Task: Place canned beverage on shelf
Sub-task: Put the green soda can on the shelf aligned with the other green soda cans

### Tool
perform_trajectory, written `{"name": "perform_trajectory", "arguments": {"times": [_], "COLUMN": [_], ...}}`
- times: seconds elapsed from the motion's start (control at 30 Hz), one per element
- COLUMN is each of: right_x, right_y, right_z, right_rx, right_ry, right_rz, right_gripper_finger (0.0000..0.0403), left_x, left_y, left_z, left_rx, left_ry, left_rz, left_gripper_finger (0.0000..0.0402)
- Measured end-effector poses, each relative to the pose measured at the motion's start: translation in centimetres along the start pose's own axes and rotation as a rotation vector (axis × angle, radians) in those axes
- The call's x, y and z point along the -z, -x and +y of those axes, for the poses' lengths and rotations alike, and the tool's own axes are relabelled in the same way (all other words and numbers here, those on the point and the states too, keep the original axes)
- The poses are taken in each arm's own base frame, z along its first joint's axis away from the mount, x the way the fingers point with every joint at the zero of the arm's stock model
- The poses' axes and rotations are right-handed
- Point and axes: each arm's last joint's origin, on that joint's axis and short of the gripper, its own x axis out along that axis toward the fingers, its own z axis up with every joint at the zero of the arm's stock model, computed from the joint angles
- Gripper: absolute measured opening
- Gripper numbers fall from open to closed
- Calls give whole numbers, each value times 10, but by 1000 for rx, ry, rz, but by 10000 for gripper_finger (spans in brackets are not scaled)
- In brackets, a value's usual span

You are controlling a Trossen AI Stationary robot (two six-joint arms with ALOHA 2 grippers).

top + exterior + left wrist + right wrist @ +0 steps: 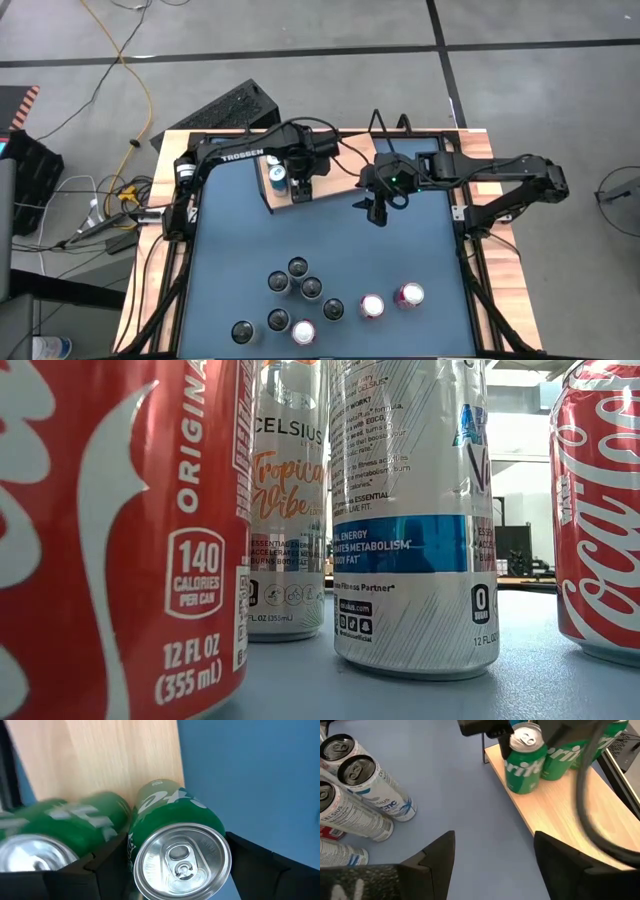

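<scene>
1. Your left end effector (301, 192) sits over the shelf (325, 186) at the far side of the table (420, 250), with a green Sprite can (175, 851) standing upright between its fingers (107, 865). In the left wrist view the two fingers flank the can's sides closely; it reads as grasping that can.
2. The can's base rests on the light-wood board, close to the board's edge where it meets the blue table surface, as the right wrist view shows.
3. Just beside the held can, on the side away from the table edge of the board, stands a second green Sprite can (60, 827), also upright on the shelf. The two cans look nearly touching; you cannot tell whether they actually meet.
4. Your right end effector (376, 210) hovers above the table just beside the shelf's near edge, across from the left end effector. Its fingers (437, 852) stand apart with nothing between them: released.
5. Well away from both end effectors, toward the near side of the table, a cluster of upright cans (300, 290) waits, tall white Celsius cans (415, 520) and red Coca-Cola cans (120, 540) among them.
</scene>
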Motion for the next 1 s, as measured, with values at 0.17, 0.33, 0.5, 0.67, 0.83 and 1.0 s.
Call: {"name": "perform_trajectory", "arguments": {"times": [0.17,0.33,0.5,0.67,0.83,1.0], "right_x": [0,0,0,0,0,0], "right_y": [0,0,0,0,0,0], "right_z": [0,0,0,0,0,0], "right_rx": [0,0,0,0,0,-1], "right_ry": [0,0,0,0,0,0], "right_rz": [0,0,0,0,0,-1], "right_gripper_finger": [256,256,256,256,256,256], "left_x": [0,0,0,0,-2,-1], "left_y": [0,0,0,2,22,54], "left_z": [0,1,1,1,2,1], "left_rx": [-9,-24,-26,-27,-40,-72], "left_ry": [1,-11,-10,-13,-14,-20], "left_rz": [4,7,8,6,-30,-75], "left_gripper_finger": [304,331,321,315,307,302]}}
